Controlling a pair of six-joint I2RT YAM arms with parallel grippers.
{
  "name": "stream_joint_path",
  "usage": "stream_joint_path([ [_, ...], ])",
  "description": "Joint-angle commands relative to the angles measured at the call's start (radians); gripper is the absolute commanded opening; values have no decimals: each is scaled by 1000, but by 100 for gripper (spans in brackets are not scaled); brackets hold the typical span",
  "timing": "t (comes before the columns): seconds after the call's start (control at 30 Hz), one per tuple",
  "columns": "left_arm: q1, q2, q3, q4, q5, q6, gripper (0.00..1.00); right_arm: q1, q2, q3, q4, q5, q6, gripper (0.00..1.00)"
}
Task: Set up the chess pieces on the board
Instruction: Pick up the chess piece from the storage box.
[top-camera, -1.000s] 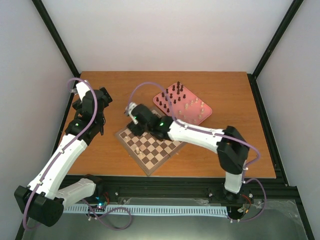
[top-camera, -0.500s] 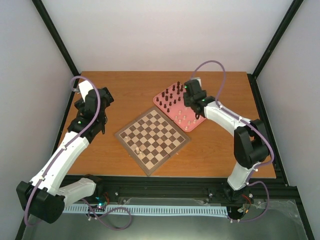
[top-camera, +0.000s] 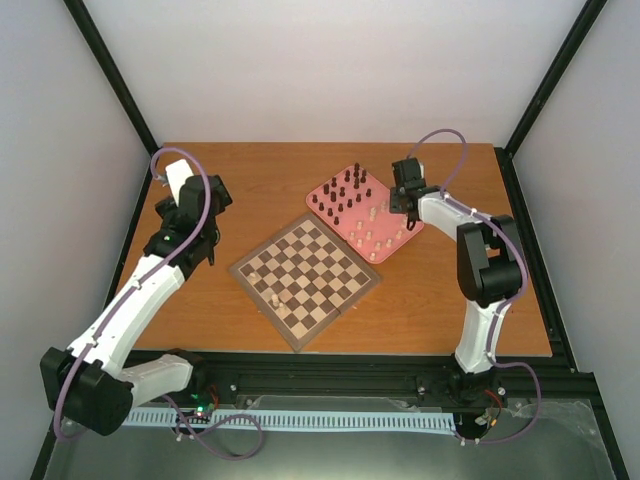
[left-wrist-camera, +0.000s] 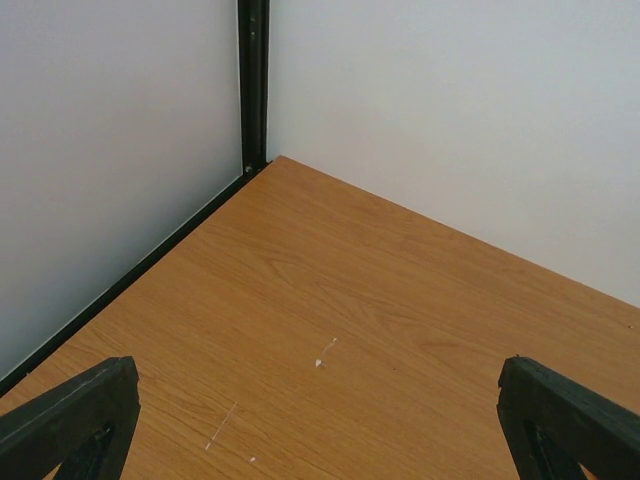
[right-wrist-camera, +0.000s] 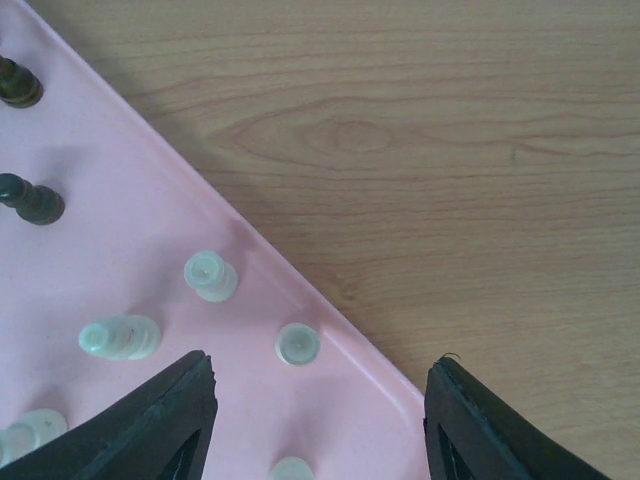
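Observation:
The board (top-camera: 305, 275) lies at the table's middle with at least two cream pieces (top-camera: 275, 298) on its near-left part. The other chess pieces stand on a pink tray (top-camera: 330, 188) behind it, dark ones (top-camera: 340, 195) at the back and cream ones (top-camera: 375, 225) nearer. My right gripper (top-camera: 405, 205) hangs open over the tray's right corner. In the right wrist view its gripper (right-wrist-camera: 320, 405) straddles a cream piece (right-wrist-camera: 297, 343) by the tray (right-wrist-camera: 130, 260) rim without touching it. My left gripper (top-camera: 195, 205) is open over bare table at the left, also empty in its wrist view (left-wrist-camera: 320, 425).
More cream pieces (right-wrist-camera: 210, 275) and dark pieces (right-wrist-camera: 30, 200) stand close together on the tray. Bare wood (right-wrist-camera: 450, 150) lies right of the tray rim. White walls and a black corner post (left-wrist-camera: 253, 80) bound the table's far left.
My right arm swung from the board's left part across to the tray's right corner, its jaws narrowing a little. The left arm shifted slightly.

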Motion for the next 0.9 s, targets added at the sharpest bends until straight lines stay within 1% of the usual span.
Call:
stream_joint_path([
  [0.0,5,11,29,15,-26,11,100,-28,52,71,-12,-52,4,55],
  [0.07,5,13,30,14,-31,11,100,-32,73,95,-14,-70,2,52],
  [0.27,4,16,31,15,-35,12,100,-62,133,160,-40,-91,-14,50],
  [0.5,5,21,35,14,-36,11,100,-76,166,178,-39,-117,-14,44],
  [0.63,6,28,38,12,-36,11,100,-76,189,187,-35,-158,-23,43],
  [0.87,5,38,42,12,-36,11,100,-77,219,207,-47,-153,-22,43],
])
